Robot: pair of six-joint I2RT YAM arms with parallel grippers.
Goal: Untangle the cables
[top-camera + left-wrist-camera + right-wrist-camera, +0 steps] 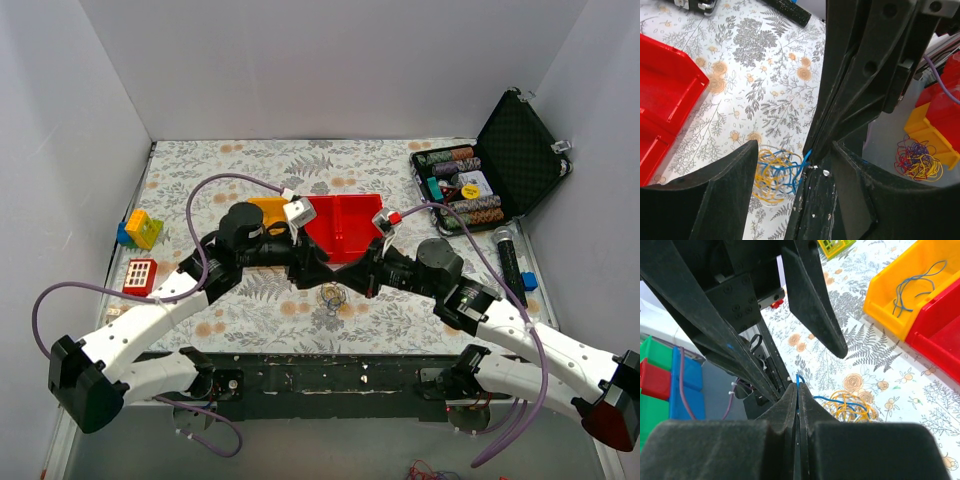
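One blue cable (pixel 918 279) lies loose inside the yellow bin (pixel 885 310).

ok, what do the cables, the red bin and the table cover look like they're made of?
cables: thin insulated wire with a glossy yellow and blue plastic-looking jacket, holding springy loops.
red bin: moulded hard plastic, smooth and semi-gloss, with a crisp divider wall.
table cover: matte sheet printed with a floral pattern and lying flat. Can't tell whether it's cloth or vinyl.
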